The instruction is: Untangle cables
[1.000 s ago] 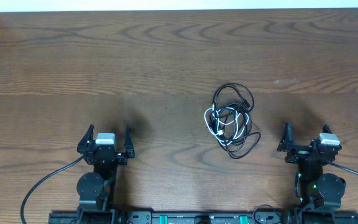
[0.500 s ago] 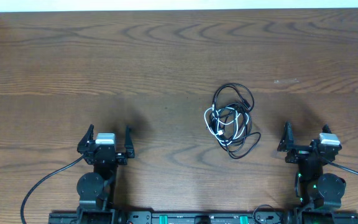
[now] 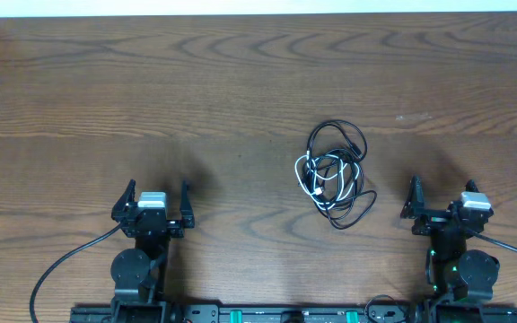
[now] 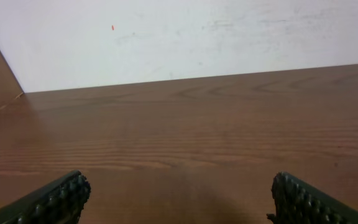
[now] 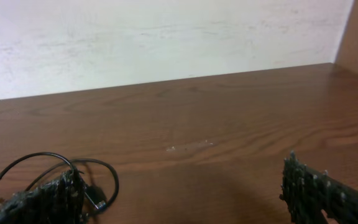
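Jaws stand wide, both sides — cables [image 3: 331,168] lie knotted on table [image 3: 151,90].

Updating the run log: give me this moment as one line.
left gripper: open, empty | right gripper: open, empty | cables: tangled heap, untouched, nearer right gripper

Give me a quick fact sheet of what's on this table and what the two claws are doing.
Surface: wooden table
Cables: one tangled bundle, right of centre, lying on the wood
White cable: short, caught in the bundle's left side
Black cables: several loops around the white one
Left gripper: open, empty, far from the bundle
Right gripper: open, empty, the nearer one to the bundle, not touching it
Untangling: not yet begun
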